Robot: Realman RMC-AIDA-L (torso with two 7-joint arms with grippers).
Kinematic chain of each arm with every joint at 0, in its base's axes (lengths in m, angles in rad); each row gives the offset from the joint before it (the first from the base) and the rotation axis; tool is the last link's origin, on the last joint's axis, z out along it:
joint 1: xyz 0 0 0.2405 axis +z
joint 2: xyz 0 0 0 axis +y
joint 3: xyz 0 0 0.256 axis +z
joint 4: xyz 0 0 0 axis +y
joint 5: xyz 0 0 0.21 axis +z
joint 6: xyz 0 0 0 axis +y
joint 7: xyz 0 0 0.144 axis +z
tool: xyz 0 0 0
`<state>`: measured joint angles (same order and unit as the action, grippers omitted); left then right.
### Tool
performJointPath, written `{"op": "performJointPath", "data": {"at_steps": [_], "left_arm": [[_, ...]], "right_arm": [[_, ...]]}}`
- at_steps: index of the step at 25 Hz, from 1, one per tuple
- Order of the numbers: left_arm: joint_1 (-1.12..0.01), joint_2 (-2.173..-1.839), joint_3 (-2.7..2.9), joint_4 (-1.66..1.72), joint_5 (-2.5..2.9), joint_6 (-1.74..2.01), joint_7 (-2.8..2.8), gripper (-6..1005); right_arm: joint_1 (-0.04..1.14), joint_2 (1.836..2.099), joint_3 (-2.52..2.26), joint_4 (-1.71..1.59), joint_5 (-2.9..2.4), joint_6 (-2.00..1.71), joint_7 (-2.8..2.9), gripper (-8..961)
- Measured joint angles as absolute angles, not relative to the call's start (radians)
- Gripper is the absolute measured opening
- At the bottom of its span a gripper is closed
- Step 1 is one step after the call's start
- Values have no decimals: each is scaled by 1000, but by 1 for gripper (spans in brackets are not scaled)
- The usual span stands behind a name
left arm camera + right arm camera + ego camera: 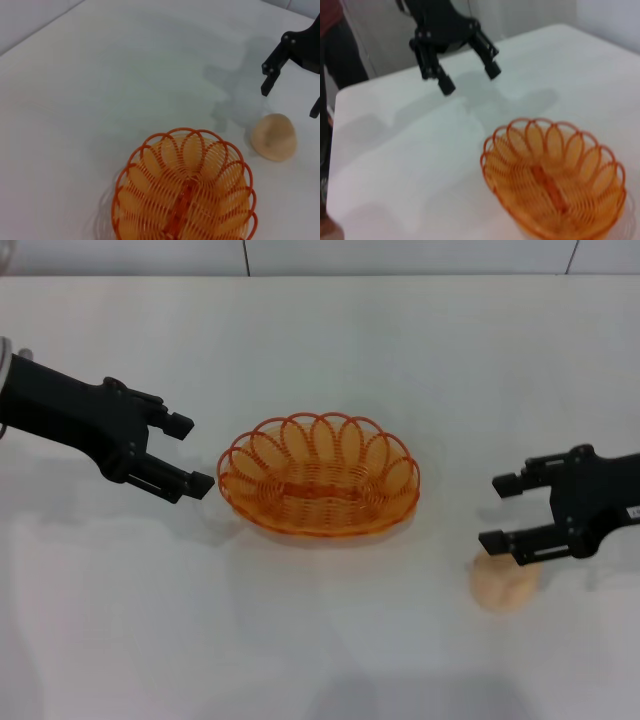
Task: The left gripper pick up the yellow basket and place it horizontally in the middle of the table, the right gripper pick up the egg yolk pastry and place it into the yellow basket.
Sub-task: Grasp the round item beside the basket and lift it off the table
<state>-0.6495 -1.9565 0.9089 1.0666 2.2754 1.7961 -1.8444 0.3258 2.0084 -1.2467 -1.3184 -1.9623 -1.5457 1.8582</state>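
yellow basket (318,476) mid-table (320,330), egg yolk pastry (503,585) right, nearer

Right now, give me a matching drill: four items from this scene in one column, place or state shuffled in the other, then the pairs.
Items
1. yellow basket
2. egg yolk pastry
3. left end effector
4. right end effector

Place or state
A. open, off the basket's left end, touching nothing
B. on the table, on the robot's right, outside the basket
C. lengthwise across the middle of the table, nothing in it
D. open, poised just above the pastry

Pairs: 1-C, 2-B, 3-A, 4-D
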Motion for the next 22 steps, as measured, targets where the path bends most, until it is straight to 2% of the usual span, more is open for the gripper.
{"op": "performJointPath", "data": {"at_steps": [5,17,22], "left_arm": [[-643,-1969,905,1059,2274,1760,-1809,888],[-630,-2024,897,1043,2268,1692,-1730,888],[-630,-2032,896,1043,2257,1692,-1733,888]], "right_arm": [[318,2006,-1246,-1315,-1995,-1568,1865,723],[314,2008,-1260,-1288,-2050,-1566,1839,711],[321,2010,-1271,-1260,-2051,-1549,1817,699]]}}
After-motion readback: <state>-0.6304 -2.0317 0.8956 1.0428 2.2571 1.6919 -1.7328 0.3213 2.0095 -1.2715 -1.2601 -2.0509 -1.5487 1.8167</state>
